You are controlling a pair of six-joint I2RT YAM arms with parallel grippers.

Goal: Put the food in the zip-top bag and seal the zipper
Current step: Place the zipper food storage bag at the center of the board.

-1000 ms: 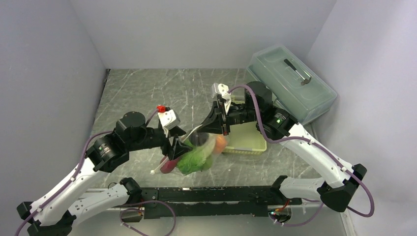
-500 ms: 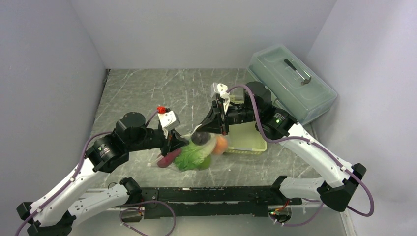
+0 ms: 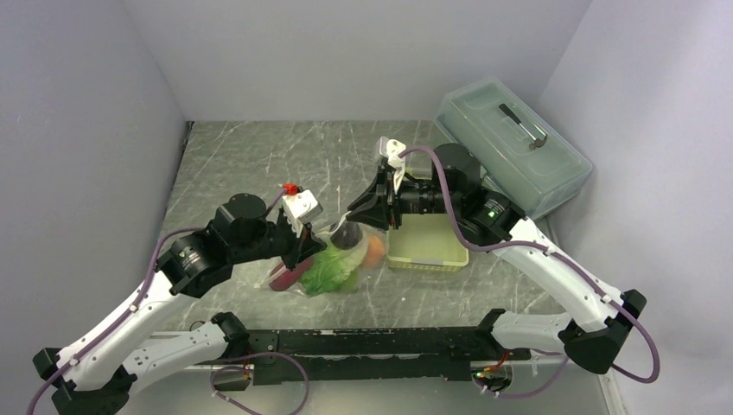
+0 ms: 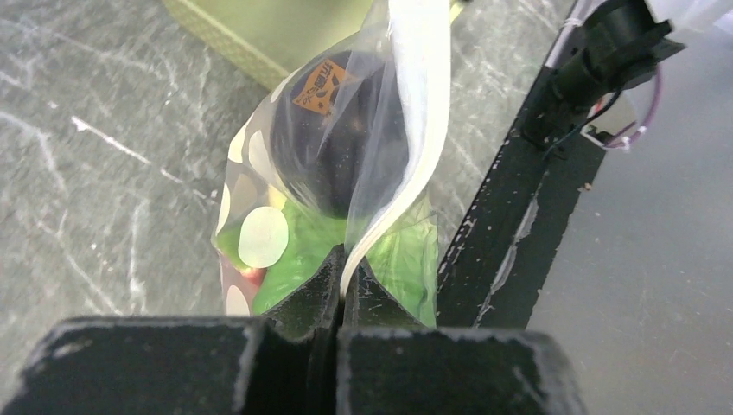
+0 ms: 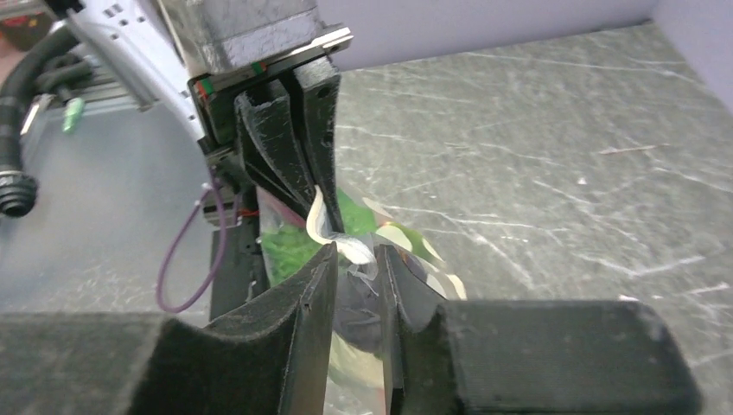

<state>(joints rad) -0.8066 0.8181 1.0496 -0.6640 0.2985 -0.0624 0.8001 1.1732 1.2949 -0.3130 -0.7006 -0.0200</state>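
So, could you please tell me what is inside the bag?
Through the bag I can see a dark ball, lettuce, an orange ball and a red piece. Anything under the lettuce is covered.

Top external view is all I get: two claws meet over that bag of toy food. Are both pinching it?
Observer: Only the left gripper is; its wrist camera shows its jaws shut on the zipper.
Operator: And the right one?
Observer: The right gripper has jaws slightly apart, the zip-top bag's edge running between them.
Operator: What's the dark lump?
Observer: A dark maroon ball inside the bag, above the lettuce, with an orange label on or over it.
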